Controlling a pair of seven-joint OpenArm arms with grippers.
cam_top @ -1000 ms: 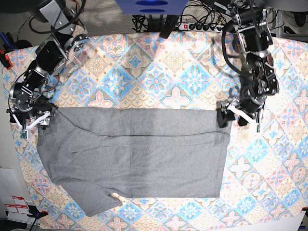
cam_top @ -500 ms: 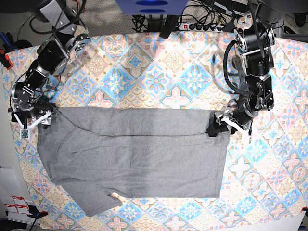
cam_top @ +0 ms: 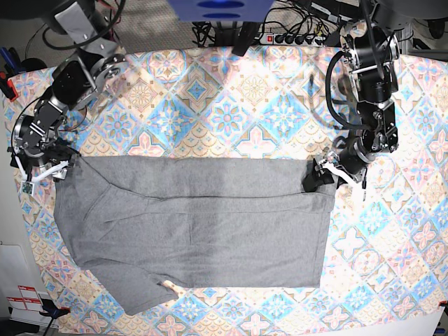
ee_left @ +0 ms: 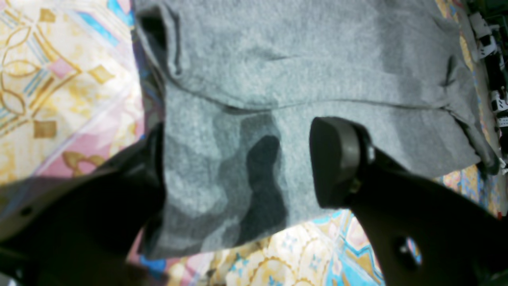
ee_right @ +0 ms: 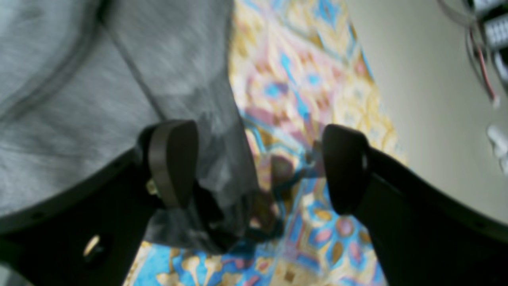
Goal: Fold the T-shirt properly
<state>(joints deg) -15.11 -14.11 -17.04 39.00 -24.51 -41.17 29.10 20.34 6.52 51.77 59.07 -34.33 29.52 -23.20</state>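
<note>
The grey T-shirt [cam_top: 196, 224] lies flat on the patterned tablecloth [cam_top: 231, 112], one sleeve sticking out at the front left. My left gripper [cam_top: 320, 173] is open at the shirt's far right corner. In the left wrist view the gripper [ee_left: 238, 167] straddles that corner of the shirt [ee_left: 297, 59], with cloth between the jaws. My right gripper [cam_top: 43, 169] is open at the shirt's far left corner. In the right wrist view the gripper [ee_right: 258, 167] has the shirt's edge [ee_right: 79, 99] beside one finger [ee_right: 170, 163] and tablecloth between the jaws.
A blue object [cam_top: 220, 8] with a black cable sits at the table's far edge. The table's left edge runs close to my right gripper, with floor and white labels [cam_top: 24, 297] beyond. Bare tablecloth lies behind and to the right of the shirt.
My left gripper has come down and to the left onto the shirt's far right corner. My right gripper has shifted slightly at the far left corner. The shirt has not moved.
</note>
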